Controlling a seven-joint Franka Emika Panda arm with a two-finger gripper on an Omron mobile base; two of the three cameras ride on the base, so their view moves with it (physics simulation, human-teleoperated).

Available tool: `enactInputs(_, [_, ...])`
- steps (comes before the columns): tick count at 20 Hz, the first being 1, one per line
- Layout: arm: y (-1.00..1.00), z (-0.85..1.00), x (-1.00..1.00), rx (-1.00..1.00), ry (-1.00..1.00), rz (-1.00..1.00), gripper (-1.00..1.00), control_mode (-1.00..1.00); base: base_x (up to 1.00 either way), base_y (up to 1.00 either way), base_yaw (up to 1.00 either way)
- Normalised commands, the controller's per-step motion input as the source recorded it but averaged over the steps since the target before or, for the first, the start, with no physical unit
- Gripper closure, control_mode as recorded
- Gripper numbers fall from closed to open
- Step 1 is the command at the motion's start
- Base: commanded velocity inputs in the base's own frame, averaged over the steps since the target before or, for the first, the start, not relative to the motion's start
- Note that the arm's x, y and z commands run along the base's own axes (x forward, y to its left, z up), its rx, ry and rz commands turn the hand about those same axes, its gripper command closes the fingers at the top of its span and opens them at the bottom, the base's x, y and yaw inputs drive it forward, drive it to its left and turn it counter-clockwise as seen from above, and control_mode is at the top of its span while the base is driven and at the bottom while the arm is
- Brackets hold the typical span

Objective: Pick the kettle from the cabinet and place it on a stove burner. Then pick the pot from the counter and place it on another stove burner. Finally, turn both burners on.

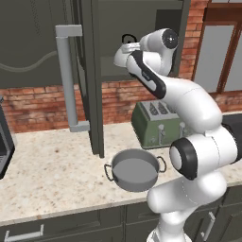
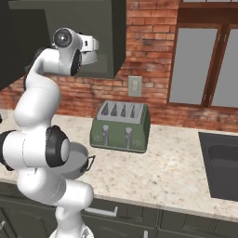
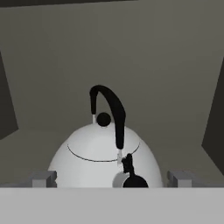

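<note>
The kettle (image 3: 98,159), silvery-white with a black arched handle and knob, stands on the shelf inside the open cabinet (image 1: 137,19). My gripper (image 3: 112,179) is open, with one fingertip (image 3: 43,178) at each side of the kettle's lower body; contact cannot be told. In the left base view the kettle's handle (image 1: 128,38) peeks out behind my hand. The grey pot (image 1: 135,169) sits on the beige counter (image 1: 56,175) below the cabinet, partly behind my arm in the right base view (image 2: 80,160). The stove burners are out of view.
The cabinet door (image 1: 38,52) stands swung open to the left, its bar handle (image 1: 68,80) over the counter. A green toaster (image 1: 158,124) stands right of the pot. A dark sink (image 2: 223,167) lies far right. A black appliance edge (image 1: 4,151) shows far left.
</note>
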Motion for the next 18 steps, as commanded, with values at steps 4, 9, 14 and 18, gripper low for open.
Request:
enactInputs(4, [0.00,0.09,0.05,0.00,0.07,0.02,-1.00,-1.00,0.00,0.00,0.00])
enactInputs(9, [0.00,0.12,0.01,-0.01,0.05,0.01,-1.00,-1.00,0.00,0.00,0.00])
enactInputs(14, [0.00,0.10,0.06,-0.01,0.06,0.01,-1.00,-1.00,0.00,0.00,0.00])
enactInputs(18, [0.00,0.03,0.12,-0.02,0.04,0.01,-1.00,-1.00,0.00,0.00,0.00])
